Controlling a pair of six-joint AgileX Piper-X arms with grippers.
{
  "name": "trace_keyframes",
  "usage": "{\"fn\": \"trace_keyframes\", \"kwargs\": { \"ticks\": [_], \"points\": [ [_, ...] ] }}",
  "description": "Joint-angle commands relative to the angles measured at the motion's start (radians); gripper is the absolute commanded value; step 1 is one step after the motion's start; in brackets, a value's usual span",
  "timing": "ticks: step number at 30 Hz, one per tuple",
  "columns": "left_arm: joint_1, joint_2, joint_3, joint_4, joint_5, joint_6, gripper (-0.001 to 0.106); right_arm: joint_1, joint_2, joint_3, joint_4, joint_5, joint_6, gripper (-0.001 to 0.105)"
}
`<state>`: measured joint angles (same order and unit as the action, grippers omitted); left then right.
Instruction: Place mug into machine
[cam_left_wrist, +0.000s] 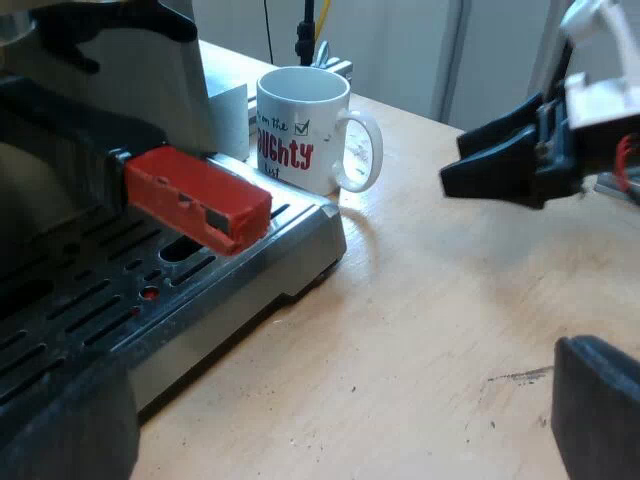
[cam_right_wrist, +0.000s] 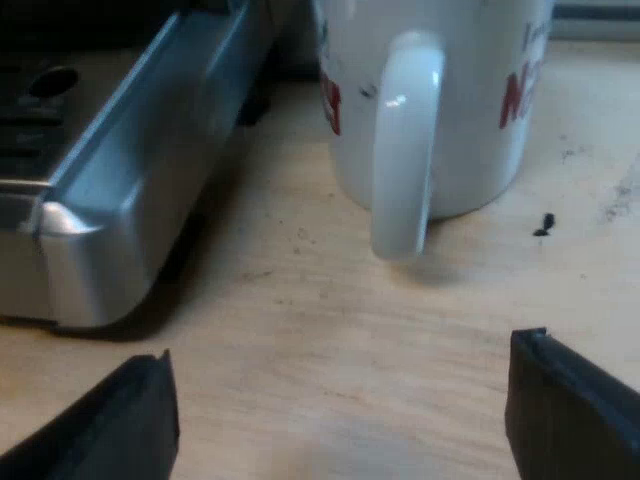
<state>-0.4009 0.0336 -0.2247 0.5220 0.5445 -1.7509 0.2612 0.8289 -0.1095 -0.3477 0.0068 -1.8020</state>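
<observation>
White ceramic with red lettering, the mug (cam_left_wrist: 303, 128) stands upright on the wooden table (cam_left_wrist: 430, 330), just beside the corner of the espresso machine's drip tray (cam_left_wrist: 215, 290) and not on it. In the right wrist view a strip of bare table separates the mug from the tray's metal edge.

The right gripper (cam_right_wrist: 345, 390) sits low over the table with its two black fingers (cam_right_wrist: 135, 415) spread wide and nothing between them. The mug is at its twelve o'clock, a little way off. The mug's handle (cam_right_wrist: 405, 140) is turned back toward the gripper, roughly in line with the gap between the fingers. The tray corner lies off at about ten o'clock. Seen from the left wrist, that right gripper hovers level above the table on the handle side of the mug, its fingers pointing at the mug and clear of it.

The left gripper (cam_left_wrist: 345, 400) is also low and wide open, holding nothing. One of its fingers sits by the tray's front edge and the other over bare table. At its eleven o'clock the red end of the holder's handle (cam_left_wrist: 200, 198) juts from the machine's front above the slotted tray. The mug stands beyond that, near twelve.
</observation>
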Motion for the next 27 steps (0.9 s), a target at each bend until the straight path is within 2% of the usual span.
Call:
{"fn": "trace_keyframes", "kwargs": {
  "ticks": [1,2,8,12,21,24,26,27],
  "points": [
    [-0.003,0.002,-0.005,-0.013,0.008,0.002,0.085,0.000,0.182,-0.008,-0.286,0.074,0.041,0.070],
    [-0.003,0.002,-0.005,-0.013,0.008,0.002,0.085,0.000,0.303,-0.028,-0.391,0.082,0.042,0.070],
    [-0.003,0.002,-0.005,-0.013,0.008,-0.002,0.085,0.000,0.526,-0.142,-0.502,0.078,0.056,0.070],
    [-0.003,0.002,-0.005,-0.013,0.008,-0.002,0.085,0.000,0.619,-0.222,-0.508,0.083,0.056,0.070],
    [-0.003,0.002,-0.005,-0.013,0.008,-0.002,0.085,0.000,0.741,-0.303,-0.486,0.084,0.065,0.070],
    [-0.003,0.002,-0.005,-0.013,0.008,-0.002,0.085,0.000,0.747,-0.303,-0.487,0.087,0.065,0.058],
    [-0.003,0.002,-0.005,-0.013,0.008,-0.002,0.085,0.000,0.749,-0.303,-0.484,0.109,0.063,0.034],
    [-0.003,0.002,-0.005,-0.013,0.008,-0.002,0.085,0.000,0.749,-0.303,-0.484,0.112,0.061,0.027]
  ]
}}
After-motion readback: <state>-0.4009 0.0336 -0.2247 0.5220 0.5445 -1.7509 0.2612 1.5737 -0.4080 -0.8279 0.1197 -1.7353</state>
